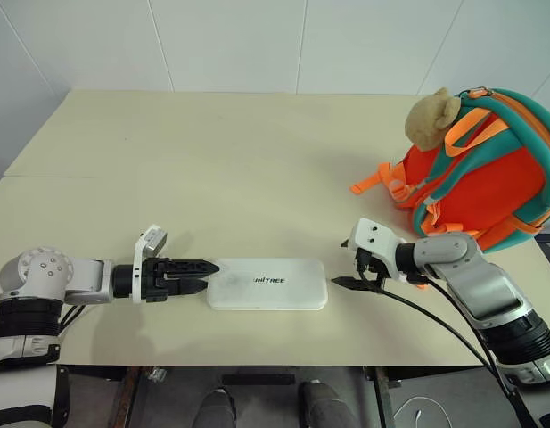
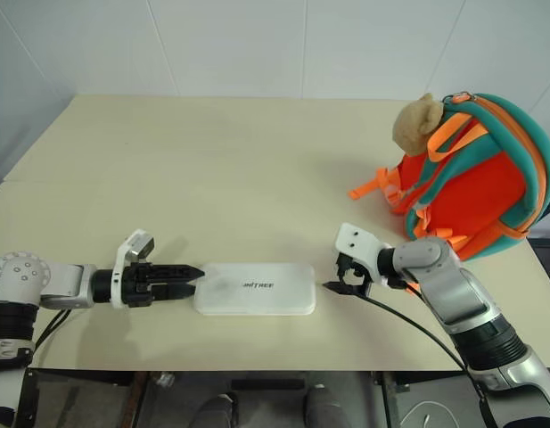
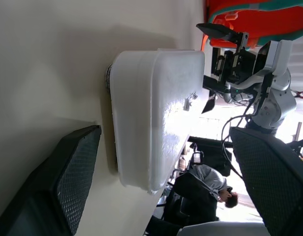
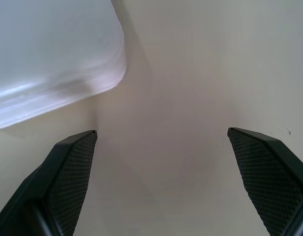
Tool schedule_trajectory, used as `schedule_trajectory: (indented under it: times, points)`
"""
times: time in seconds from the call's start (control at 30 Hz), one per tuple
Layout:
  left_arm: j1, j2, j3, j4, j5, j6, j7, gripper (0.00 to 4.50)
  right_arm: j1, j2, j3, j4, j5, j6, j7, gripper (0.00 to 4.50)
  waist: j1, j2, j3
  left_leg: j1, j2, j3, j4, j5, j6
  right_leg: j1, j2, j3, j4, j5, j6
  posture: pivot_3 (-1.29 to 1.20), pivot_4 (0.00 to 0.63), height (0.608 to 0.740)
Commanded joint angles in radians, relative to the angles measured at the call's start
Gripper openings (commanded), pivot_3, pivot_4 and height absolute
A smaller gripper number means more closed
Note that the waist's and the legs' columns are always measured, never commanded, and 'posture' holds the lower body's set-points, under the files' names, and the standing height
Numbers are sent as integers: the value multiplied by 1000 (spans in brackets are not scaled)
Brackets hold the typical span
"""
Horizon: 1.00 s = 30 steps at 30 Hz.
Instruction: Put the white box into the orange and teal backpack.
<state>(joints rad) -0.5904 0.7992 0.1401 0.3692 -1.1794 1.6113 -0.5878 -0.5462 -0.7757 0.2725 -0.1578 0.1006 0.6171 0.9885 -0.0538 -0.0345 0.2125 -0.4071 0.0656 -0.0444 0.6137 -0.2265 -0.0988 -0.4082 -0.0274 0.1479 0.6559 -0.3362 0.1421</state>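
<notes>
White box (image 1: pixel 268 283) lies flat — long axis between both tools, each spread apart.

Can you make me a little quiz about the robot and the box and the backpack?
1. True or false: the white box is already inside the orange and teal backpack.
2. Which gripper is at the box's end nearer the backpack: A left gripper, B right gripper?
3. Fill in: both grippers are ___.

Key: 1 false, it lies on the table; 2 B; 3 open.
</notes>
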Motion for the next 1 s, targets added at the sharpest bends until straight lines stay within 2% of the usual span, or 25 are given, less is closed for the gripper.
schedule_trajectory:
  times: [0.03,0.4,0.5,0.73,0.8,1.0]
  points:
    - [-15,-43,-2,5,-18,3,39,4486,-5,7,-6,-38,1,3,-2,4500,1,0,0,0,0,0,0,0,0,0,0,0,0,0,0,0,150,740]
    - [-20,-125,50,-31,46,3,66,4486,-7,14,-1,-46,-2,4,1,4500,1,0,0,0,0,0,0,0,0,1,0,0,0,0,0,0,150,740]
    - [-19,-138,58,-48,86,0,63,3906,-5,13,-2,-52,-2,6,2,4500,0,0,0,1,0,0,1,0,-1,1,0,0,0,0,1,0,150,740]
    - [-23,-145,16,-99,160,-25,12,1692,-1,9,-9,-57,-3,11,-1,4500,0,-1,0,0,0,0,0,1,-1,1,0,0,0,1,1,0,150,740]
    - [-28,-143,7,-109,176,-38,-8,1470,0,11,-14,-60,-3,16,-4,4500,0,-1,-1,1,0,0,0,1,-1,1,0,0,0,1,1,0,150,740]
    - [-21,-123,-23,-156,208,-72,-74,1351,16,21,-56,-82,19,47,-22,4500,0,-2,-1,1,0,0,1,1,-1,2,0,0,-1,1,1,0,150,740]
